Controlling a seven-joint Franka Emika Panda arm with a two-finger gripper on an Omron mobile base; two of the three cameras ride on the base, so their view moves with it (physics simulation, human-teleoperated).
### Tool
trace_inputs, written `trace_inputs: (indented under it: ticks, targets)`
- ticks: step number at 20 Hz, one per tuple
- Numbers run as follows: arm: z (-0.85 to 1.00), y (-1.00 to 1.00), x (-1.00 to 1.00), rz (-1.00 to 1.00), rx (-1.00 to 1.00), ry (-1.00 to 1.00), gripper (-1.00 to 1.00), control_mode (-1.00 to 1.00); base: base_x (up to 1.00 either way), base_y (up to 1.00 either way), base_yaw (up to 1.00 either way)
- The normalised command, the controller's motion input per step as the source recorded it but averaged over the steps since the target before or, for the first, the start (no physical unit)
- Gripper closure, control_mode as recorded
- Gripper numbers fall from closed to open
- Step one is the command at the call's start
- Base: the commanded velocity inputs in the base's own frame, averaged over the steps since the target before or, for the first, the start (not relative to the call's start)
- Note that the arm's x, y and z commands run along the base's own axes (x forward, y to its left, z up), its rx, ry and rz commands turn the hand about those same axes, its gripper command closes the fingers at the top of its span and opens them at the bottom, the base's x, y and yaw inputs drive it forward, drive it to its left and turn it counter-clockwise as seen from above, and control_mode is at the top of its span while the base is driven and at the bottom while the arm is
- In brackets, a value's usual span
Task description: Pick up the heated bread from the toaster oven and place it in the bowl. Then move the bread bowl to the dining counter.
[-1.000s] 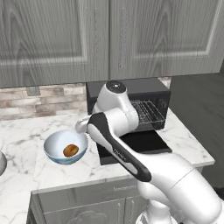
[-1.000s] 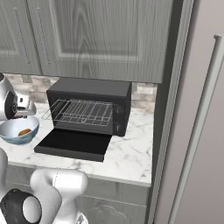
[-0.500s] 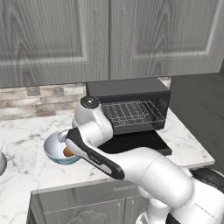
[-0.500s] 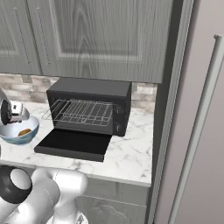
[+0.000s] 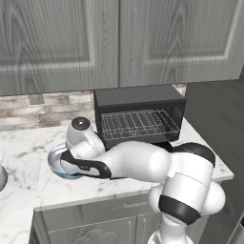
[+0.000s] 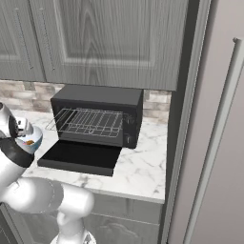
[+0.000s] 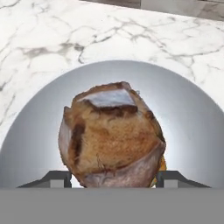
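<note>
Seen in the hand view, the heated bread (image 7: 113, 135), a mottled brown lump, sits between my fingertips and touches neither. My gripper (image 7: 113, 178) is open around it, just above the inside of the pale bowl (image 7: 188, 122). A sliver of an orange-brown roll (image 7: 162, 166) peeks out behind the bread. In the left base view my hand hangs low over the bowl (image 5: 55, 161), left of the black toaster oven (image 5: 138, 114). The oven (image 6: 95, 119) stands with its door (image 6: 78, 157) dropped flat and its wire rack (image 6: 88, 121) bare.
A grey rounded vessel (image 5: 1, 177) sits at the counter's far left. Wall cabinets (image 5: 119, 43) hang above the oven. A tall pale fridge (image 6: 214, 143) closes off the right. The marble counter's front edge (image 5: 95, 202) runs just below the bowl.
My arm has dropped lower, bringing the hand down over the bowl. The bowl and oven have not moved.
</note>
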Motion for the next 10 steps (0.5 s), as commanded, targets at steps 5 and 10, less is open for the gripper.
trace_inputs:
  ticks: [5, 10]
  targets:
    - [0.09, 0.09, 0.16, -0.1, 0.0, 0.06, -1.0, -1.0, 0.0, 0.0, 0.0]
    - [0.05, 0.0, -0.02, -0.06, 0.0, 0.04, -1.0, -1.0, 0.0, 0.0, 0.0]
